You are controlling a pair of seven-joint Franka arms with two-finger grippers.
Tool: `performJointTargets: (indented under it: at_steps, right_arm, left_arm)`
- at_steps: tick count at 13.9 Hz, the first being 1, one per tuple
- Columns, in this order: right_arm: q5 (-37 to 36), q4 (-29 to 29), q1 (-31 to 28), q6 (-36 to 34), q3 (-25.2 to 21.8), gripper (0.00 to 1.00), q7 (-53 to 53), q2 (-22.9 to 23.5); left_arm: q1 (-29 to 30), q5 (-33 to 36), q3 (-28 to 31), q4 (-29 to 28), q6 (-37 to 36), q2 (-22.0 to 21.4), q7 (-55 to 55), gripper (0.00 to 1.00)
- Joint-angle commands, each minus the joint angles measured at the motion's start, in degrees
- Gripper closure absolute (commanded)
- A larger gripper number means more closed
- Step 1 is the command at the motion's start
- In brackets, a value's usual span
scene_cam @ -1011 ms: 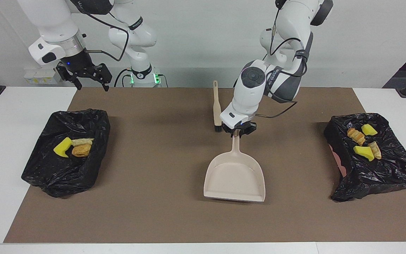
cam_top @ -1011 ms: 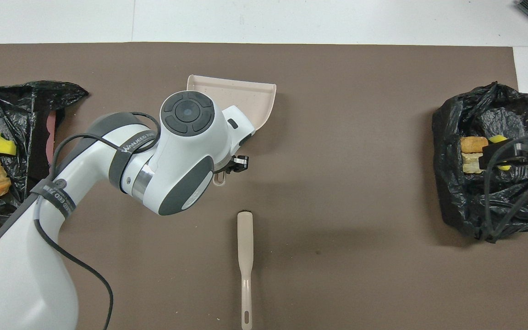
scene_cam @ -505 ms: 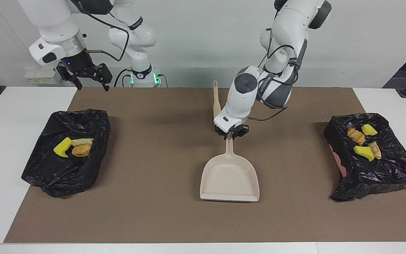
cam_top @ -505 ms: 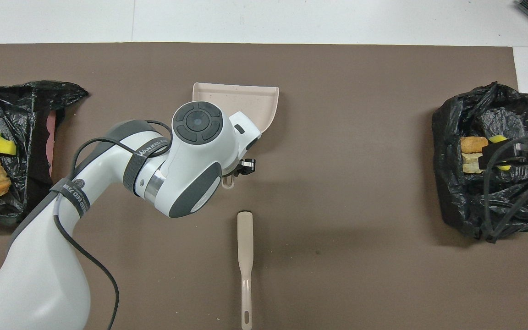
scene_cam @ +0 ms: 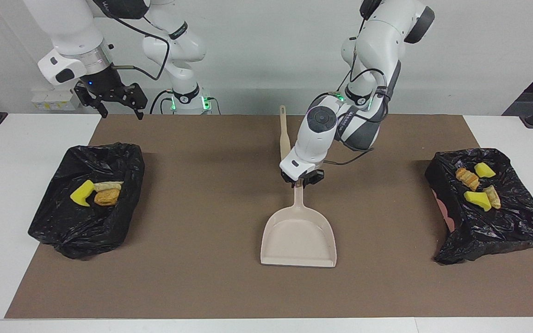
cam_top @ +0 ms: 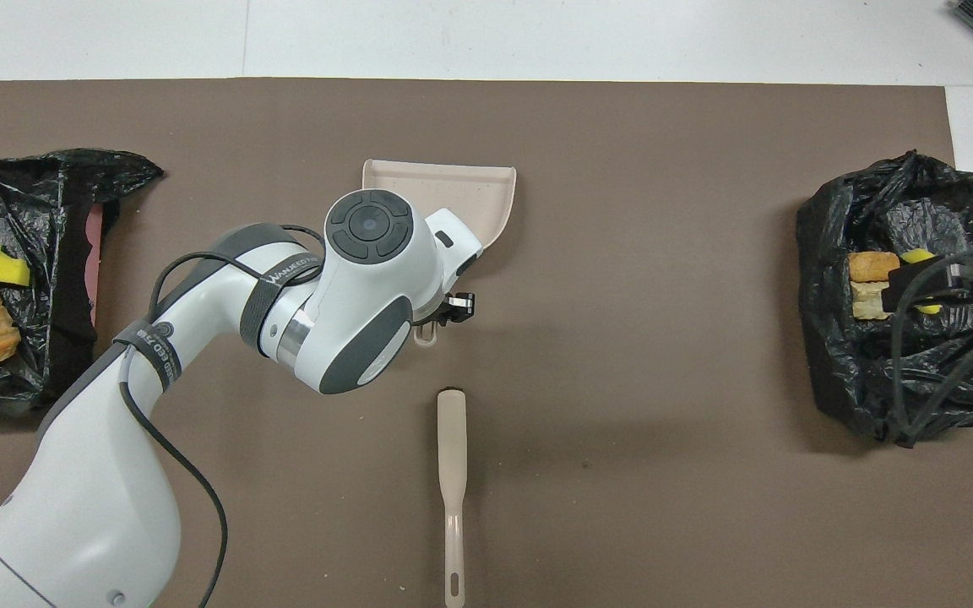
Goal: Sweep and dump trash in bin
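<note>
Left gripper (scene_cam: 301, 181) at dustpan (scene_cam: 298, 236) handle, grip indiscernible, overhead mostly arm-hidden; right gripper (scene_cam: 117, 110) wide open, empty.

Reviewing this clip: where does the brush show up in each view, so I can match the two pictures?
Facing view: the brush lies near the top centre, nearer the robots than the dustpan, its bristle end hidden by the left arm.
Overhead view: the brush lies at the bottom centre, in full view, handle toward the robots.
Shared landmark: the dustpan, mid-mat.
</note>
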Motion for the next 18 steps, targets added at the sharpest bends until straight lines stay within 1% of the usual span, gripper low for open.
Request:
performJointTargets:
  at_steps: [1, 3, 4, 6, 7, 8, 9, 10, 12, 14, 15, 18]
  right_arm:
    - [0.2, -0.5, -0.2, 0.9, 0.3, 0.0, 1.1, -0.5]
    - [0.2, -0.5, -0.2, 0.9, 0.3, 0.0, 1.1, -0.5]
    - [0.2, -0.5, -0.2, 0.9, 0.3, 0.0, 1.1, -0.5]
    - [0.2, -0.5, -0.2, 0.9, 0.3, 0.0, 1.1, -0.5]
    - [0.2, -0.5, -0.2, 0.9, 0.3, 0.0, 1.1, -0.5]
    - [0.2, -0.6, -0.2, 0.9, 0.3, 0.0, 1.1, -0.5]
    - [0.3, -0.5, -0.2, 0.9, 0.3, 0.0, 1.1, -0.5]
    - [0.2, -0.5, -0.2, 0.9, 0.3, 0.0, 1.1, -0.5]
    - [0.2, -0.5, -0.2, 0.9, 0.3, 0.0, 1.1, -0.5]
    - [0.3, -0.5, -0.2, 0.9, 0.3, 0.0, 1.1, -0.5]
    - [0.2, -0.5, -0.2, 0.9, 0.3, 0.0, 1.1, -0.5]
    - [0.2, -0.5, -0.2, 0.9, 0.3, 0.0, 1.1, -0.5]
  left_arm:
    - [-0.9, 0.1, 1.4, -0.4, -1.6, -2.4, 0.0, 0.0]
    - [-2.0, 0.1, 5.5, -1.5, -4.9, -6.1, 2.1, 0.0]
    - [-2.2, 0.1, 7.8, -2.0, -7.0, -7.9, 4.8, 0.0]
    - [-2.3, -0.4, 12.0, -4.1, -8.6, -12.7, 14.0, 0.0]
    - [-2.2, -0.9, 14.7, -5.7, -9.0, -15.8, 18.3, 0.0]
    - [-2.2, -2.0, 17.2, -7.3, -9.9, -18.8, 21.6, 0.0]
    - [-2.3, -4.8, 20.5, -7.8, -11.4, -21.4, 24.8, 0.0]
    - [-2.4, -7.1, 23.5, -7.6, -13.3, -23.1, 29.1, 0.0]
    - [-2.3, -8.6, 28.4, -7.1, -17.7, -26.5, 38.2, 0.0]
    - [-2.3, -8.6, 31.8, -4.9, -20.7, -28.4, 40.8, 0.0]
    - [-2.2, -7.9, 33.4, -2.5, -22.4, -28.4, 40.9, 0.0]
    - [-1.1, -8.6, 35.1, 4.9, -26.7, -27.8, 41.4, 0.0]
